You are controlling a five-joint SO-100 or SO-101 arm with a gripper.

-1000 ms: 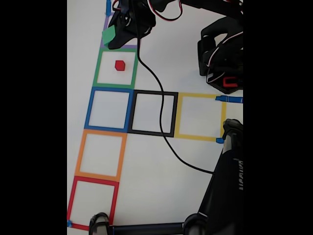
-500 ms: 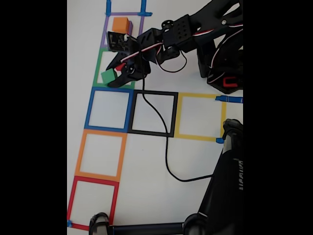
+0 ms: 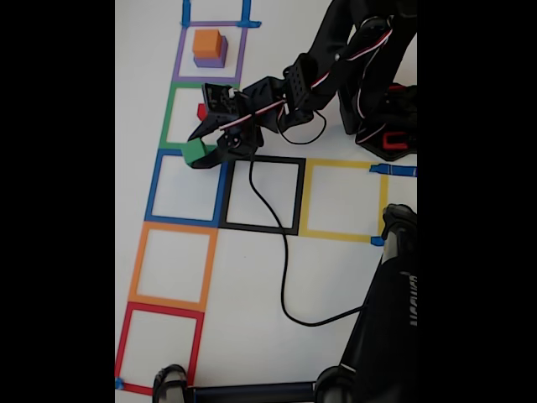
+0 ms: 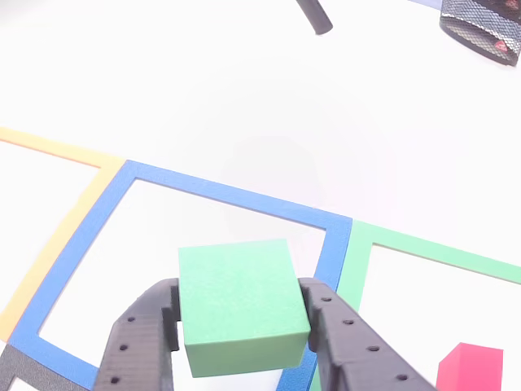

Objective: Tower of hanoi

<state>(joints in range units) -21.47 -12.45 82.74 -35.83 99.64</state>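
Note:
My gripper (image 3: 200, 154) is shut on the green cube (image 3: 198, 151), holding it over the tape line between the green and blue squares. The other view shows the green cube (image 4: 242, 305) pinched between both black fingers (image 4: 138, 338) above the blue square's corner. The small red cube (image 3: 201, 111) sits in the green tape square, partly hidden by the arm; it shows at the lower right as the red cube (image 4: 470, 368). In the purple tape square the orange cube (image 3: 207, 42) is stacked on the purple cube (image 3: 210, 60).
A column of tape squares runs down the left: purple, green, blue (image 3: 186, 189), orange (image 3: 171, 265), red (image 3: 159, 344). Black (image 3: 264, 195) and yellow (image 3: 342, 200) squares lie to the right. A black cable (image 3: 281, 260) trails across the table. Dark stands occupy the right side and bottom edge.
The arm has swung down the column from the purple square, carrying the green cube to the green-blue border. The orange-on-purple stack has come into view.

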